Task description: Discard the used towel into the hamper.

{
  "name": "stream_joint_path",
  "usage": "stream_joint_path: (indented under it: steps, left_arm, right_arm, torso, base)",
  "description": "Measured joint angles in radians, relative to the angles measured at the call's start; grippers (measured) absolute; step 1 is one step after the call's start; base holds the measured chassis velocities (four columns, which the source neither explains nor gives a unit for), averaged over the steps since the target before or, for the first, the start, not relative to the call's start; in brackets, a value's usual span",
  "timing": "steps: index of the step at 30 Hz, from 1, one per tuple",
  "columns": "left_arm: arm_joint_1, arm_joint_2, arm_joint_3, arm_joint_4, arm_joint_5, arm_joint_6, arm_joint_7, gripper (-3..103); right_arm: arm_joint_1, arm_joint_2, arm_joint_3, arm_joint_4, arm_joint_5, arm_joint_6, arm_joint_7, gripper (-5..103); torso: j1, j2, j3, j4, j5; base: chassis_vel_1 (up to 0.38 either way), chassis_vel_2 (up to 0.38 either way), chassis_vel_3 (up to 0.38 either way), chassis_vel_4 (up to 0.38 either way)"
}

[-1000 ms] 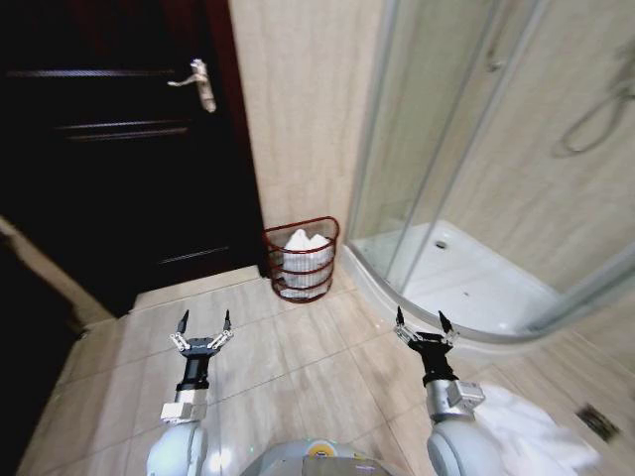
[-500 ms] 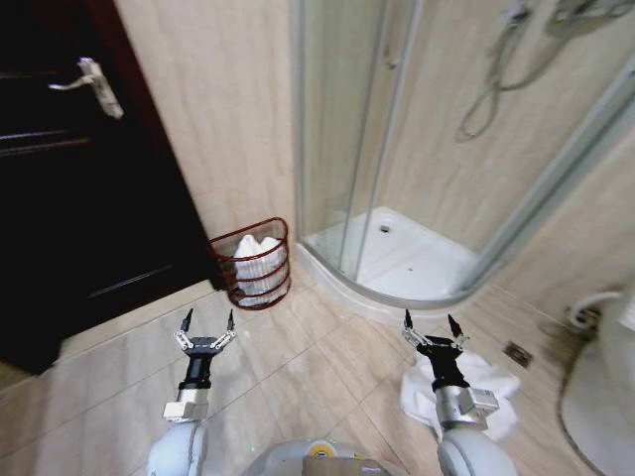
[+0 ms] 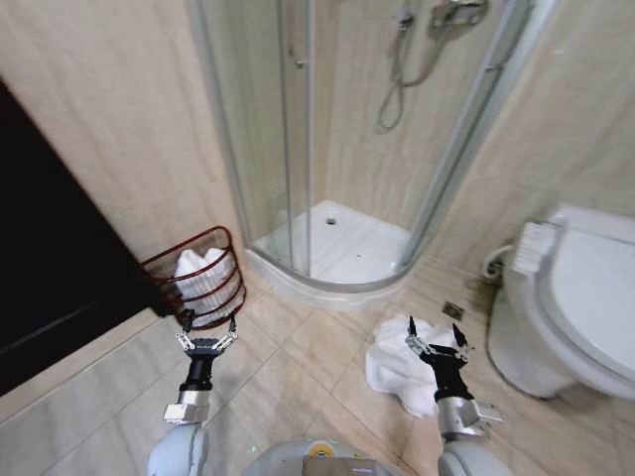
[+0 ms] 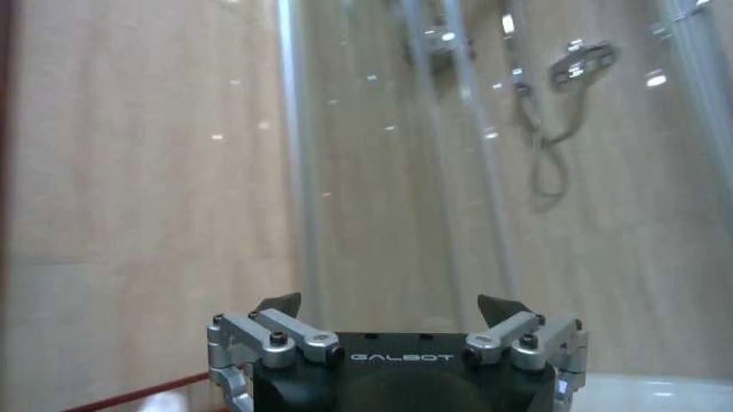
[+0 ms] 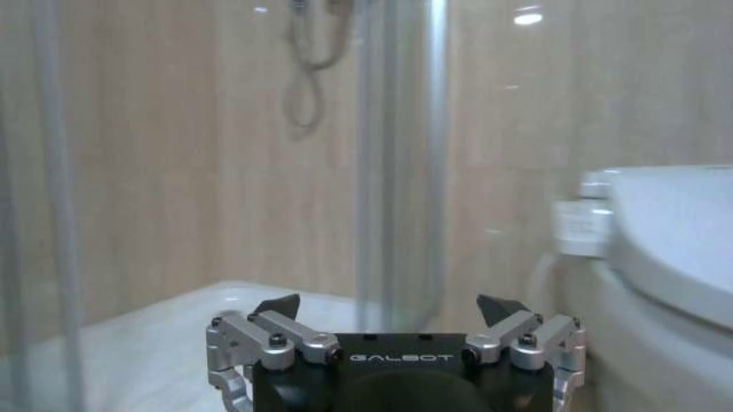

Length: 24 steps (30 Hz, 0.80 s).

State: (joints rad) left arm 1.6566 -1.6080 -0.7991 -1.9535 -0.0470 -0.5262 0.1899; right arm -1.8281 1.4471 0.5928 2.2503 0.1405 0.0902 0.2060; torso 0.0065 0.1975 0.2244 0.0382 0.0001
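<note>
The room was a bathroom with beige tiled walls and a tiled floor. A curved glass shower stood at twelve o'clock, a white toilet at three o'clock, and a dark door at nine o'clock.

The towel, white and crumpled, lay on the floor in a loose heap between the shower's base and the toilet. Its long axis ran roughly from eleven o'clock to five o'clock, though the folds gave it no clear pointing end.

The hamper stood on the floor at about ten o'clock, against the wall between door and shower, tilted a little with its mouth opening up and towards the robot. White cloth already lay inside it.

The right gripper hung at about four o'clock, its tips raised, its fingers spread wide and clasping nothing. In the head view it overlapped the near right edge of the towel; whether it touched the cloth could not be told. The right wrist view showed its fingers parted before the shower glass and toilet.

The left gripper was held at about eight o'clock, just in front of the hamper, likewise wide apart and empty, well apart from the towel.
</note>
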Motion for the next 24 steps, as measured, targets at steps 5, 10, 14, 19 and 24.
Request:
stream_joint_path:
  steps: [5, 10, 14, 19, 24]
  left_arm:
    - [-0.01, 0.0, 0.005, 0.0, -0.011, 0.002, 0.018, 100]
    - [-0.011, 0.0, 0.004, 0.0, -0.025, -0.003, 0.034, 100]
    - [-0.007, 0.0, 0.001, -0.001, -0.032, -0.004, 0.038, 100]
    - [0.0, 0.0, -0.001, -0.004, -0.038, -0.009, 0.043, 100]
    - [0.003, 0.0, 0.001, -0.006, -0.039, -0.011, 0.048, 100]
  right_arm:
    - [-0.01, 0.017, 0.034, -0.02, 0.035, 0.031, -0.011, 100]
    - [-0.011, 0.028, 0.057, -0.04, 0.054, 0.055, -0.037, 100]
    - [-0.018, 0.032, 0.058, -0.049, 0.057, 0.075, -0.043, 100]
    - [-0.029, 0.037, 0.045, -0.054, 0.052, 0.092, -0.044, 100]
    - [-0.047, 0.038, 0.04, -0.065, 0.045, 0.114, -0.055, 100]
  torso:
    - [0.0, 0.0, 0.0, -0.0002, -0.0002]
    - [0.0, 0.0, 0.0, 0.0003, -0.0001]
    - [0.0, 0.0, 0.0, 0.0002, -0.0001]
    - [0.0, 0.0, 0.0, 0.0001, -0.0001]
    - [0.0, 0.0, 0.0, 0.0001, -0.0003]
  base:
    - [-0.078, -0.082, -0.076, -0.072]
    - [0.0, 0.0, 0.0, 0.0]
    - [0.0, 0.0, 0.0, 0.0]
    - [-0.038, 0.049, 0.043, -0.06]
    - [-0.139, 0.147, 0.14, -0.123]
